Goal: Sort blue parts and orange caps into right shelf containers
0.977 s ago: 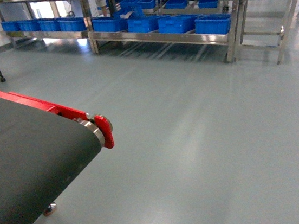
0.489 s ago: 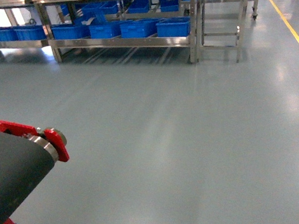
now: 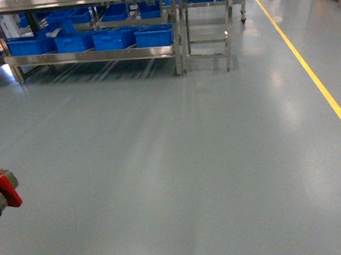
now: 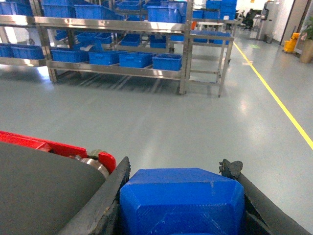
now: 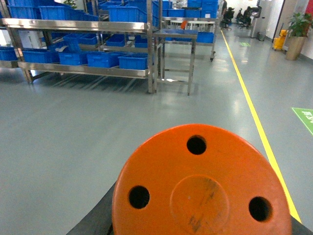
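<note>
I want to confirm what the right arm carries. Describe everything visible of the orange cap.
The round orange plastic cap fills the lower right wrist view, flat face toward the camera. Three round holes ring a scuffed, shallow circular centre. Dark gripper fingers show at its lower edges, holding it above the grey floor. Its back is hidden.

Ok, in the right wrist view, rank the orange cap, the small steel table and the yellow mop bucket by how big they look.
1. orange cap: fills the lower frame, but only because it sits right at the camera.
2. small steel table: mid-sized, far off.
3. yellow mop bucket: smallest, farthest away.
Apparent size only; true sizes likely differ.
</note>
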